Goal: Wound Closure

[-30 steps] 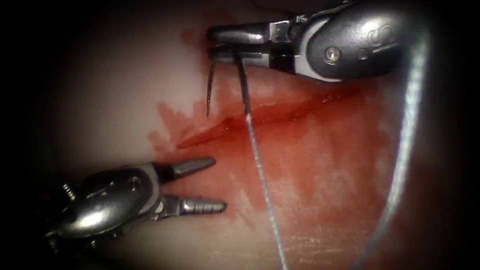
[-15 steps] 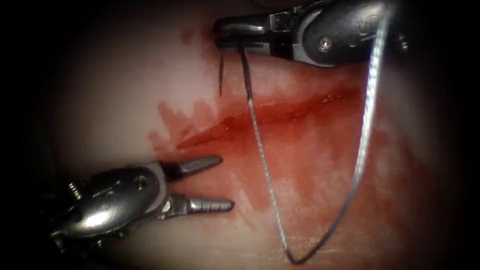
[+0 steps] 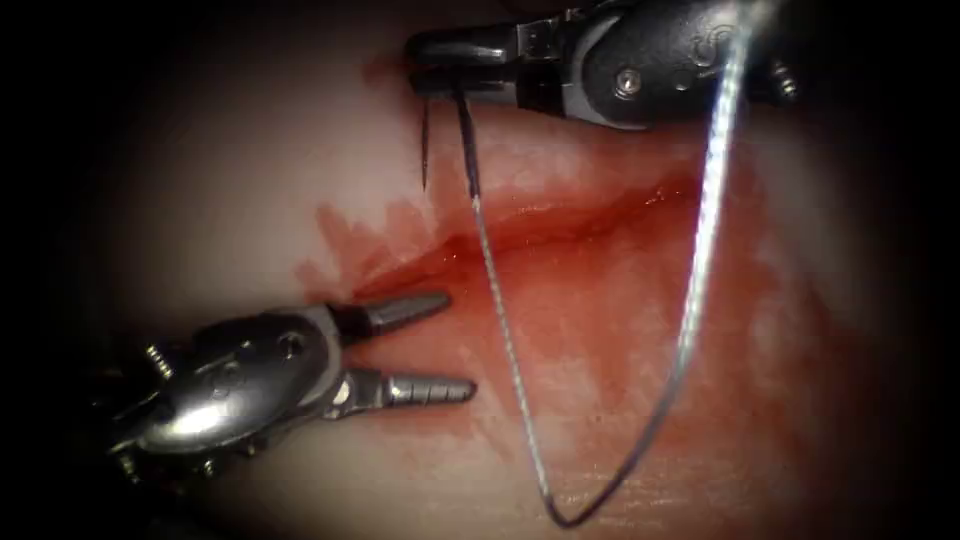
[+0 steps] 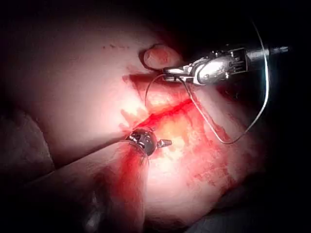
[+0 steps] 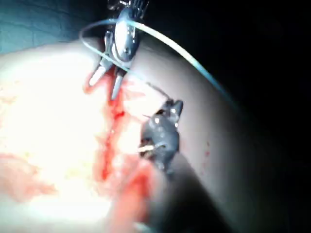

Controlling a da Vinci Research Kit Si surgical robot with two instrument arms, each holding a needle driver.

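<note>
Right gripper (image 3: 440,75), gripping needle (image 3: 445,130), shifted left.

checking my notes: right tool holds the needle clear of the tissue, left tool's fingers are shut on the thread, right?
Not quite. In the endoscope view the left tool has its fingers open and holds nothing. The rest stands: the right tool holds the needle clear of the tissue, with the thread trailing from it.

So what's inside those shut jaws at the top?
The right tool holds the curved needle by its middle. Both ends hang free above the tissue, thread trailing. The clamped stretch is hidden.
</note>
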